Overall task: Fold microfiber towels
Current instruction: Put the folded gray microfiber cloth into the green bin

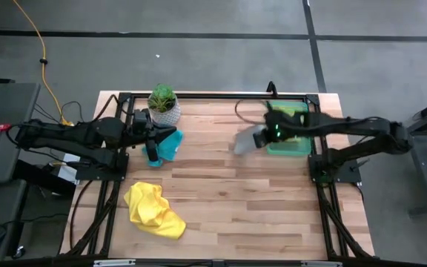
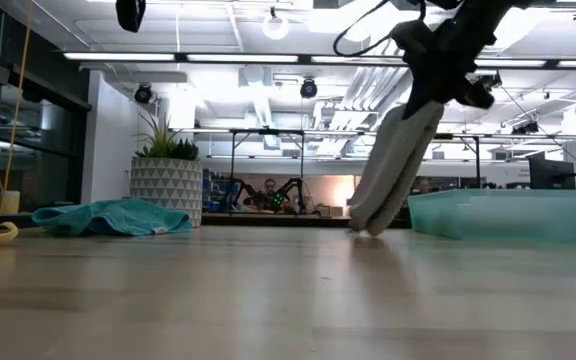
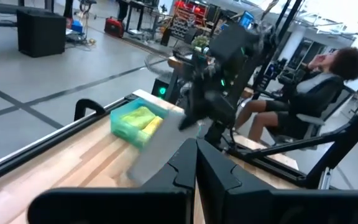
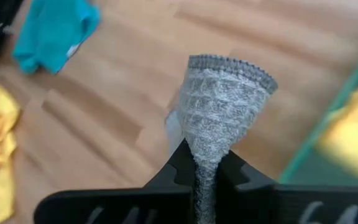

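A grey-white towel [image 4: 219,115] is pinched in the right gripper [image 4: 205,167] above the table [image 1: 228,208]; it is best lowered into the green tray [image 1: 291,147] beside the yellow cloth. The left gripper [image 3: 196,163], pressed together, hovers near the teal towel [image 1: 170,144].

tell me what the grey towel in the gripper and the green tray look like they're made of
Grey towel: soft woven cloth, likely microfiber; a waffle-like grid texture and stitched edge show, and it hangs limp from the shut right gripper.
Green tray: probably plastic, translucent and smooth; light passes through its straight, stiff walls.
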Robot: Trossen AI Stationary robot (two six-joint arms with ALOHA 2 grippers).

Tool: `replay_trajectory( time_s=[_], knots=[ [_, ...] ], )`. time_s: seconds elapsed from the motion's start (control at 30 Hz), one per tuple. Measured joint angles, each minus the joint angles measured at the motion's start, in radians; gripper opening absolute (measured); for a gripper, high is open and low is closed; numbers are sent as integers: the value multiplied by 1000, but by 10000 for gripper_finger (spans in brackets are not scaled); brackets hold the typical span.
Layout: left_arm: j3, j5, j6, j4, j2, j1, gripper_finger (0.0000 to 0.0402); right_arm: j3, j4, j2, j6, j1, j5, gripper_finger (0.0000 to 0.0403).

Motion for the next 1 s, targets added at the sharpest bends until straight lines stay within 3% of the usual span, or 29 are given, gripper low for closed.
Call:
replay_trajectory(
  time_s=[0.2,0.43,0.73,1.0],
  knots=[
    [0,3,1,-2,21,0,0,122,-161,0,-177,-196,0,0],
    [0,3,1,-3,38,0,0,154,-188,4,-280,-394,-20,0],
    [0,3,1,-4,40,0,0,154,-192,81,-336,-491,-37,0],
    [0,4,-8,-5,40,0,0,154,-288,98,-359,-596,105,0]
  ],
)
